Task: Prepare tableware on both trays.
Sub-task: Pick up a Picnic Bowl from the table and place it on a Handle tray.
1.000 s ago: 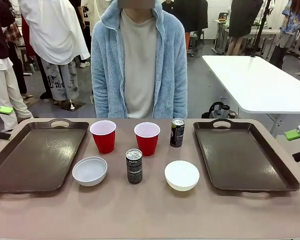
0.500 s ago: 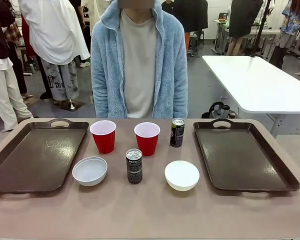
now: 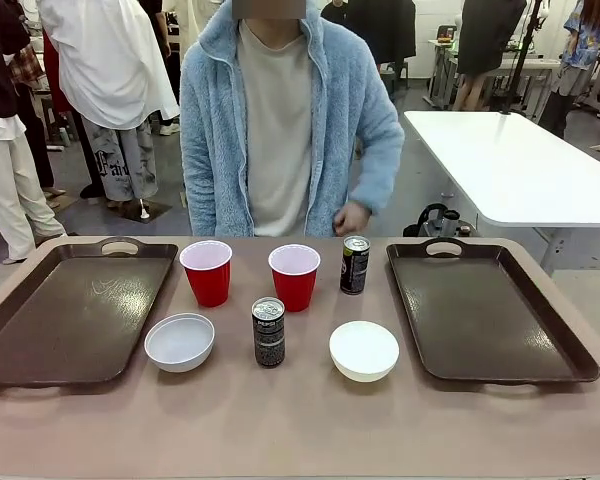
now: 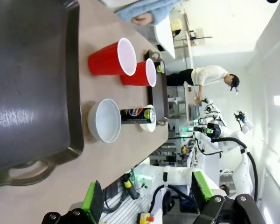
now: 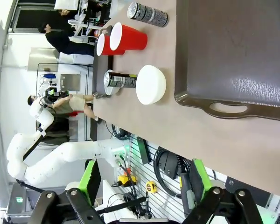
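Left tray [image 3: 40,340] and right tray [image 3: 480,320] lie bare on the worktop [image 3: 300,430], each just ahead of its own hand, so nothing is loaded yet. Between them, well beyond both hands, stand the bowls [image 3: 179,341] [image 3: 364,350], cups [image 3: 208,272] [image 3: 294,276] and cans [image 3: 269,332] [image 3: 355,264]. Left hand [image 4: 147,193] and right hand [image 5: 144,182] hang with fingers spread, holding nothing.

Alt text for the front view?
Empty brown left tray and right tray flank the left red cup, right red cup, near can, far can, left white bowl and right white bowl; a person stands behind.
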